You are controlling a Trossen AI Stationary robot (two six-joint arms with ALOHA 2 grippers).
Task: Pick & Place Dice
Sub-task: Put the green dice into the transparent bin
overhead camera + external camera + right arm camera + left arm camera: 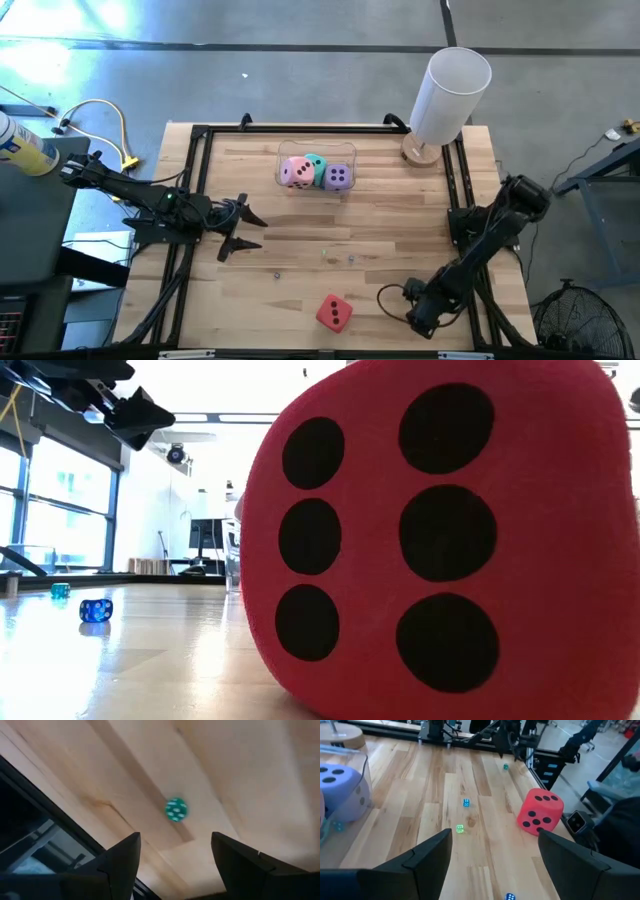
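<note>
The red die [334, 313] sits on the table near its near edge and fills the low view [440, 540]. It also shows in the left wrist view [540, 812]. The pink [296, 172], teal [315, 161] and purple [338, 177] dice sit in a clear container [316, 150] toward the far edge. My left gripper [245, 228] [492, 865] hovers open over the table's left middle, pointing right. My right gripper [415, 320] [175, 860] is open, low at the near right, just right of the red die.
A tall white cylinder [447, 95] stands on a wooden base at the far right corner. Several tiny translucent dice lie scattered on the wood: blue [466, 803], green [459, 828], and a teal one [176, 809] below the right gripper. A black frame [190, 190] edges the table.
</note>
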